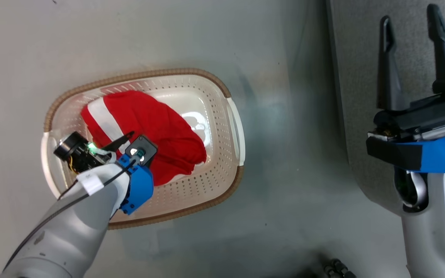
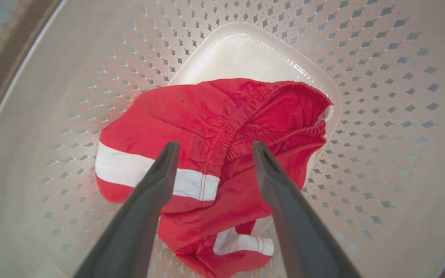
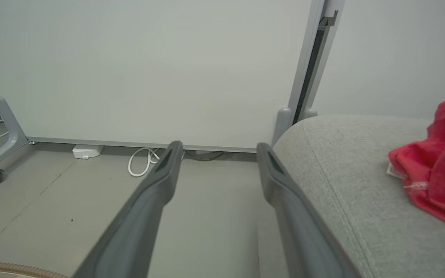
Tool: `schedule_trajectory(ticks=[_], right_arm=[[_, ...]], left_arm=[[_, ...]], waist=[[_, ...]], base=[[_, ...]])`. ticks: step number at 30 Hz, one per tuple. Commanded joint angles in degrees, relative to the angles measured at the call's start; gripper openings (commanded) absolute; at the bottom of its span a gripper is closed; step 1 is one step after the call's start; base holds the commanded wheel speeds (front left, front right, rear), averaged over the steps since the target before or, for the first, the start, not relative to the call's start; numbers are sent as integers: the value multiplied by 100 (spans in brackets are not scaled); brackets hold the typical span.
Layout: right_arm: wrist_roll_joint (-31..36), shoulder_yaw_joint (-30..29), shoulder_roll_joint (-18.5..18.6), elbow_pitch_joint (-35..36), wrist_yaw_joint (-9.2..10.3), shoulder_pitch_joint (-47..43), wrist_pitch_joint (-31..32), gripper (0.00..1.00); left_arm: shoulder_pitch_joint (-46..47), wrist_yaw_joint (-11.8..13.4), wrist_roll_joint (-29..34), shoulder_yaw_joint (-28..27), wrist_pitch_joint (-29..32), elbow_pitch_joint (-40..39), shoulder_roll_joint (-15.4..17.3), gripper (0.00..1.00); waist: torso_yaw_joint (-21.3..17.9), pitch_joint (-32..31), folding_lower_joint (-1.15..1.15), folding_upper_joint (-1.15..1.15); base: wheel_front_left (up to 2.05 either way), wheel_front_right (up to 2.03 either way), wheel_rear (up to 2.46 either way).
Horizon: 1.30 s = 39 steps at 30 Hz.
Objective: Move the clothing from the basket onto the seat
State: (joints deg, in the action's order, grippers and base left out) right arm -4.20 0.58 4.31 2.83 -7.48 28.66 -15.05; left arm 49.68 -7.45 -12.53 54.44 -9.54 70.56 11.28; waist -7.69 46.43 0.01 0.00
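head view: the basket [image 1: 149, 73] sits on the floor [image 1: 207, 34], to the left of the seat [image 1: 354, 77] and apart from it. a red garment [image 1: 149, 123] with a white stripe lies crumpled inside the basket, covering much of its bottom. the left arm reaches down into the basket over the garment's near-left part. in the left wrist view the left end effector [image 2: 213, 148] has its fingers spread wide, pointing at the garment's elastic waistband. nothing is pinched between them, and i cannot tell whether the tips touch the fabric. the right end effector [image 1: 409, 21] hangs above the seat's left edge, fingers spread, holding nothing. in the right wrist view a second garment [image 3: 439, 166], also red, lies on the seat to the right of the fingers. past the floor stands a pale panel [image 3: 149, 69] with a white cable [image 3: 139, 164] at its foot.
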Motion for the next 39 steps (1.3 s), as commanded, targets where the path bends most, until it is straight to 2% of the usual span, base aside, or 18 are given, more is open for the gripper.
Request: schedule_trajectory(ticks=[1,8,18,24,33,34,35,37,39], right_arm=[[39,-18,36,48,-3,108,-20,100],[66,-38,17,327,-3,238,-20,100],[86,40,-36,796,-3,265,-20,100],[74,168,-86,1254,-3,119,-20,100],[65,264,-122,1515,-3,52,-20,100],[47,265,-124,1521,-3,42,-20,100],[39,267,-125,1519,-3,33,-20,100],[31,262,-131,1491,-3,32,-20,100],[7,258,-133,1493,-3,45,-20,100]], left_arm=[[137,-1,30,38,40,38,22,100],[640,52,330,445,535,246,62,100],[966,100,466,684,731,312,171,100],[1019,141,353,635,799,327,257,100],[1077,103,210,658,917,337,226,100],[1079,90,191,662,931,335,208,52],[1080,83,180,669,947,335,196,29],[1077,56,150,698,931,334,160,0],[1074,40,130,714,894,335,141,0]], waist=[[-56,211,-1,0],[-74,742,-1,0],[-219,1317,-1,0],[-290,1519,-1,0],[-325,1586,-1,0],[-323,1581,-1,0],[-322,1575,-1,0],[-319,1561,-1,0],[-311,1542,-1,0]], base=[[0,0,0],[0,0,0],[0,0,0],[0,0,0],[0,0,0],[0,0,0],[0,0,0],[0,0,0],[0,0,0]])
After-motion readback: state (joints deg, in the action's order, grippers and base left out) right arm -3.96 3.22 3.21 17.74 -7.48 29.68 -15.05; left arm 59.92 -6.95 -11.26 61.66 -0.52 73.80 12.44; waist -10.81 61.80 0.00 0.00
